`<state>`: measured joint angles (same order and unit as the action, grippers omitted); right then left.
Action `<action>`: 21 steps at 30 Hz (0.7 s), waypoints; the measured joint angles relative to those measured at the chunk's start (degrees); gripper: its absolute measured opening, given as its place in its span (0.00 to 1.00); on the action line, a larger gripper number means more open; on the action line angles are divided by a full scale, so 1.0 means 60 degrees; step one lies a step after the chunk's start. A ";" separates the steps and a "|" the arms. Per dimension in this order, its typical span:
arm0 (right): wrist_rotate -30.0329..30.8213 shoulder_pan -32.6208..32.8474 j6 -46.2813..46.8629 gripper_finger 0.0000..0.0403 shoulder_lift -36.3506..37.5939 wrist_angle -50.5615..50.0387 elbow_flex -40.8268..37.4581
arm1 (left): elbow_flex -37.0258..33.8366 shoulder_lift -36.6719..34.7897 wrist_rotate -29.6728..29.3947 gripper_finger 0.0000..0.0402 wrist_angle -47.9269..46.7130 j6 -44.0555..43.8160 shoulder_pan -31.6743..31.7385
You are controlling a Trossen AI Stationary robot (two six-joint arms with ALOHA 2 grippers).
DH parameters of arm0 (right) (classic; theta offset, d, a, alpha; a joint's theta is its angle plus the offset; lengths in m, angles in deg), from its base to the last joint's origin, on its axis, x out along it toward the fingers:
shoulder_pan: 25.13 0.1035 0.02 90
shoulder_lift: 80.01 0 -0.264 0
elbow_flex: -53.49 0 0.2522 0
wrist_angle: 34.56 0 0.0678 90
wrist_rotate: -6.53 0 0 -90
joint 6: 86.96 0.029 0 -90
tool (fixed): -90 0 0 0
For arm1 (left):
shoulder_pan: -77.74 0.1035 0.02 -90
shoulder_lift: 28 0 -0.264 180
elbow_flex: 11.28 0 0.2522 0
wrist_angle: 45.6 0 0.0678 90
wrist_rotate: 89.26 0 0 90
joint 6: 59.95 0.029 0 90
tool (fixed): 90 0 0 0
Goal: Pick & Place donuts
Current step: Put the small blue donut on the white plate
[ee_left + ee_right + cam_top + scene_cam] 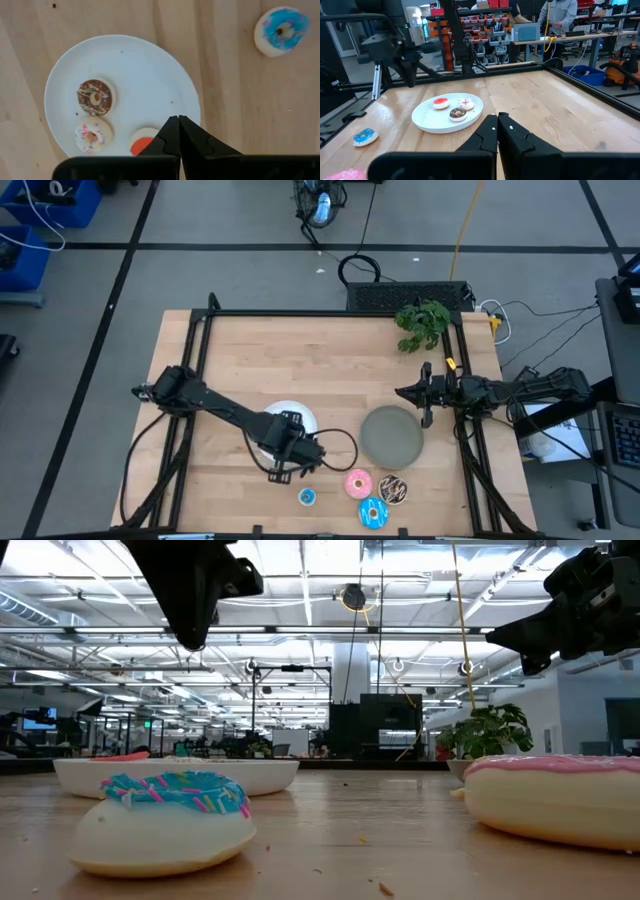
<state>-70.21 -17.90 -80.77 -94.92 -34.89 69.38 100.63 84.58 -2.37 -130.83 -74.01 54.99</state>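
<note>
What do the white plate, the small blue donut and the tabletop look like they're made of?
White plate: smooth, slightly glossy, probably plastic or ceramic. Small blue donut: matte moulded toy, likely plastic or foam, with painted sprinkles. Tabletop: light wood, showing grain and plank seams.

A light wooden bench (330,370) framed by black metal rails (330,313) stands on a grey floor (230,280) crossed by dark tape lines. A green leafy potted plant (422,323) sits at the bench's far right corner, beside a black mesh box (405,294). Blue plastic bins (35,220) stand on the floor at far left. A yellow cable (465,225) trails across the floor. Beyond the bench, the room is a large workshop with white ceiling trusses and strip lights (330,600), shelves of red bins (485,25), and a person in a grey top (560,15) at a distant desk.
</note>
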 joint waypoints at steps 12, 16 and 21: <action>0.0004 0.0000 -0.0044 0.00 -0.0003 -0.0044 -0.0003 | 0.1012 0.1205 0.0299 0.01 -0.0014 -0.0145 -0.0566; 0.0006 0.0000 -0.0074 0.00 -0.0005 -0.0026 0.0000 | 0.2395 0.2361 0.0124 0.00 -0.1055 0.0521 -0.0764; 0.0004 0.0000 -0.0076 0.00 -0.0011 -0.0022 0.0000 | 0.3673 0.3089 -0.0295 0.01 -0.1424 0.1203 -0.0775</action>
<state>-70.19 -17.90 -81.23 -94.99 -35.02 69.38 122.66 103.11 -4.14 -139.38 -66.79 50.34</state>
